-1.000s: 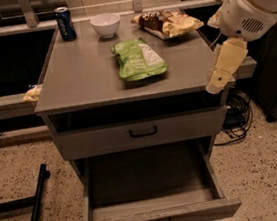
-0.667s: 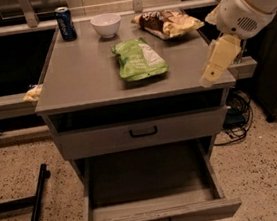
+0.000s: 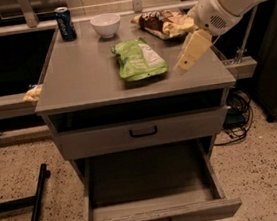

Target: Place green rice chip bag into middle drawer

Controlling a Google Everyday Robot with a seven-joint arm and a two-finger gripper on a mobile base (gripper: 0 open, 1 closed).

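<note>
Green chip bag [image 3: 140,59]: crinkly lime-green pouch with a white label patch, lying flat on the grey cabinet top [image 3: 83,74], right of centre, free of all contact. Gripper [image 3: 180,68]: pale yellow, at the end of a white arm entering from the upper right; hovers just right of the bag, angled down and to the left toward it, tip well above the cabinet top and apart from the pouch. It has hold of nothing; whether it stands open or closed cannot be told from this angle. Middle drawer [image 3: 156,216]: lowest drawer on view, pulled well out, wide grey box with a small dark handle on its front, interior bare as far as it shows. Drawer above [image 3: 101,137]: closed, black handle. Other items at the rear of the top: blue can [image 3: 65,23], white bowl [image 3: 106,25], yellow-and-brown chip bag [image 3: 165,22], the last lying nearest the arm. Step in hand, by judgement: approach to the pick; the pouch is not yet grasped and the drawer already stands ready. Next move calls for coming down over the pouch, closing on its bulk, not a loose edge, then lifting it clear of the front edge and lowering it into the open box below.
</note>
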